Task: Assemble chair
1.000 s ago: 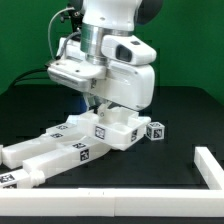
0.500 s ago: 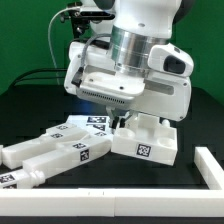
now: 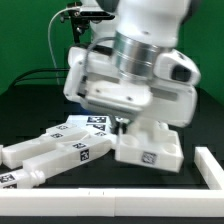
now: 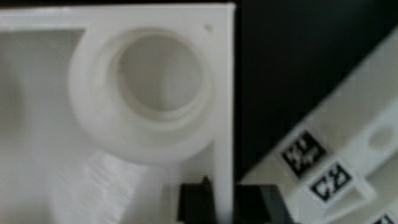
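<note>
White chair part (image 4: 45, 120) filled most of frame, big round ring (image 4: 107, 130) set in its face, second white bar (image 4: 370, 140) with two black-and-white tags (image 4: 304, 152) alongside, black table (image 4: 311, 60) behind, dark fingers (image 4: 196, 205) close together, blurred

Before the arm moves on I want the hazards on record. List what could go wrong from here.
1. The hand, shut on the bulky chair piece near its top, seems to have little purchase; it may twist or slip.
2. That piece is close beside the tagged bars; a swing could knock them askew.
3. It fills most of the wrist view, so aiming may suffer.
</note>
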Motion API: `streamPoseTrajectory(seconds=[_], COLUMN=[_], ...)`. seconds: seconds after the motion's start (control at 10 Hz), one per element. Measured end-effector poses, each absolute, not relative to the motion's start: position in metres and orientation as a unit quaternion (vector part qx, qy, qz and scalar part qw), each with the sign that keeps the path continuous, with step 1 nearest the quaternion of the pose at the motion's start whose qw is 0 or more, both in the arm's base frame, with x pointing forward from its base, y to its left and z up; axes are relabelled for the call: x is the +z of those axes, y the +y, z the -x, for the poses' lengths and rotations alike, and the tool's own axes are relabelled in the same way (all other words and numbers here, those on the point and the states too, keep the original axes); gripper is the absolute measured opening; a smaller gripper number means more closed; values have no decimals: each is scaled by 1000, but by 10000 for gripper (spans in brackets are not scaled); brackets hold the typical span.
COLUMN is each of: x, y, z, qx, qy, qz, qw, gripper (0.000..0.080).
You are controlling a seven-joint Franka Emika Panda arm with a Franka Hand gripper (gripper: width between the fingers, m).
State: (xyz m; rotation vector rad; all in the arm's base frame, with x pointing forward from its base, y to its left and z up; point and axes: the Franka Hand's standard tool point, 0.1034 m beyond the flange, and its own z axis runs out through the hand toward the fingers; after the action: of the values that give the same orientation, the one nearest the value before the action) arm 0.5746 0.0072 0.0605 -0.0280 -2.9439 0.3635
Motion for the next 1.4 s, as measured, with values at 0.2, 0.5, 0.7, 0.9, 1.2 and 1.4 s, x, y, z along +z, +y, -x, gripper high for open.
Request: streamPoseTrajectory(seconds=[0.2, 0.5, 0.7, 0.9, 1.2, 1.4], x=[51, 50, 39, 36, 29, 30], y=[24, 22, 26, 34, 33, 33], z=[-592, -591, -590, -602, -606, -610], qx=[124, 124, 126, 129, 152, 164], qy=[-988, -988, -987, -986, -977, -972], qz=[-3, -2, -2, -1, 14, 19], qw=[90, 92, 104, 110, 147, 167], gripper=[29, 29, 29, 29, 29, 32])
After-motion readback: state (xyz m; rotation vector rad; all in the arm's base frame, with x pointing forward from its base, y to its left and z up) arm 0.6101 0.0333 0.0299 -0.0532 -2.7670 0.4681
